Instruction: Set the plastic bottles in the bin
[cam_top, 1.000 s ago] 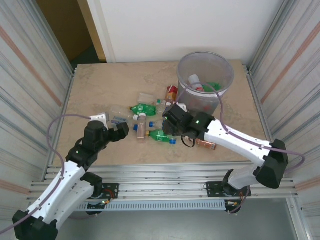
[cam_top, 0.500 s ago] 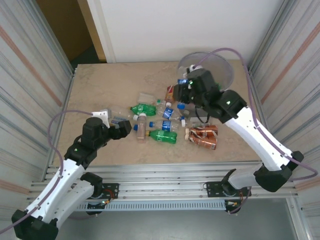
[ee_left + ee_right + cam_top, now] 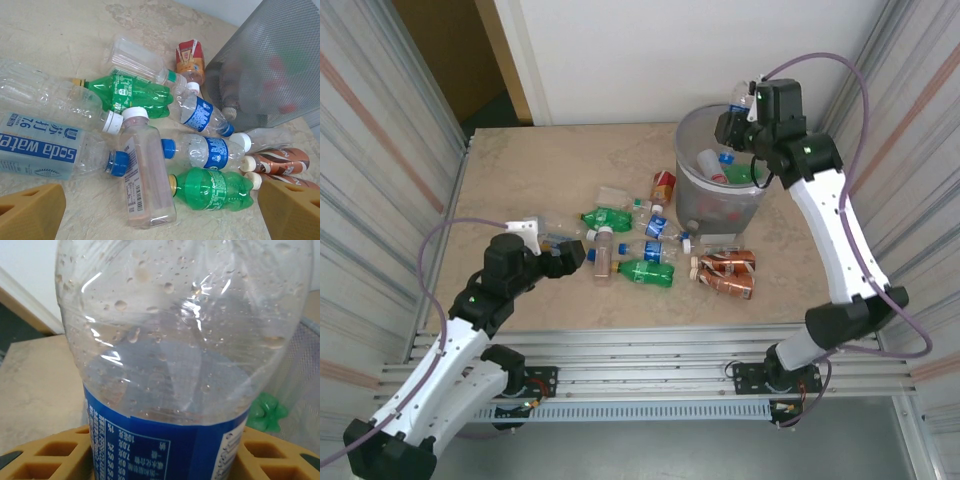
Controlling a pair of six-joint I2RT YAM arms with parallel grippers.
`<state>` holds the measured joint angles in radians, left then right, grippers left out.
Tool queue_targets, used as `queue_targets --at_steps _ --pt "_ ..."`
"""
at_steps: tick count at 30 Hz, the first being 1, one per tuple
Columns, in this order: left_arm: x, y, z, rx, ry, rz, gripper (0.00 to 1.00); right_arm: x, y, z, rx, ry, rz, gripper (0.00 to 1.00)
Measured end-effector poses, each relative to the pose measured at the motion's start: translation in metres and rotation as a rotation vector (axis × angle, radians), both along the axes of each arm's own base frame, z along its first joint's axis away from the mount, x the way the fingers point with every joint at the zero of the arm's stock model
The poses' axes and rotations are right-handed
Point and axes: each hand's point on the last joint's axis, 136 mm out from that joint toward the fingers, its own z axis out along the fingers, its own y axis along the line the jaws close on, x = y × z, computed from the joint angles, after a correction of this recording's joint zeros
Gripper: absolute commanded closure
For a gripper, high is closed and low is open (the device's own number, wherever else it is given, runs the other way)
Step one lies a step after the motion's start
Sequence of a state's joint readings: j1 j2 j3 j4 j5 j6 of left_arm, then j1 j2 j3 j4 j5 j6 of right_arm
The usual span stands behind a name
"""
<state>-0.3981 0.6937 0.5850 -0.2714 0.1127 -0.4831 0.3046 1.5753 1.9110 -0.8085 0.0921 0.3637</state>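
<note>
Grey mesh bin (image 3: 720, 205) stands far right on the bench (image 3: 520, 170). In the top view the right pincer (image 3: 740, 108) hangs over the bin's mouth. This is the drop step, I judge, and it calls only for a release. A second ago this arm was low at the pile, while the left arm has hardly shifted. The left pincer (image 3: 572, 256) sits beside the remaining plastic bottles (image 3: 635, 245) strewn mid-bench.

At the left wrist, the fingers (image 3: 30, 212) are spread wide and hold nothing, with a green bottle (image 3: 215, 189) lying just ahead.

At the right wrist, the fingers (image 3: 50, 455) are clamped on a clear blue-labelled bottle (image 3: 170, 340).
</note>
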Motion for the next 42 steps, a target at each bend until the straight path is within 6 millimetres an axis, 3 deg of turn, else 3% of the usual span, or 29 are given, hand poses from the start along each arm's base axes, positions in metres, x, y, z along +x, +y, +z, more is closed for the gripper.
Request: queue_targets --at_steps 4,10,20,35,39,42 --pt "0.000 -0.003 0.000 -0.015 -0.006 -0.014 0.01 0.027 0.001 -0.027 -0.046 0.065 0.013 0.60" --pt "-0.001 -0.008 0.003 -0.041 -0.006 -0.038 0.01 0.051 0.005 -0.070 -0.112 0.170 0.034 0.59" --pt "-0.002 -0.014 -0.002 -0.061 0.025 -0.062 0.01 0.059 0.008 -0.113 -0.147 0.281 0.043 0.49" --pt "-0.001 -0.021 -0.012 -0.090 0.088 -0.073 0.01 0.058 0.016 -0.118 -0.115 0.296 0.074 0.25" --pt "0.001 -0.023 -0.013 -0.095 0.092 -0.079 0.01 0.060 0.022 -0.115 -0.089 0.284 0.096 0.27" --pt "0.002 -0.024 -0.014 -0.095 0.094 -0.081 0.01 0.061 0.024 -0.114 -0.077 0.280 0.098 0.40"
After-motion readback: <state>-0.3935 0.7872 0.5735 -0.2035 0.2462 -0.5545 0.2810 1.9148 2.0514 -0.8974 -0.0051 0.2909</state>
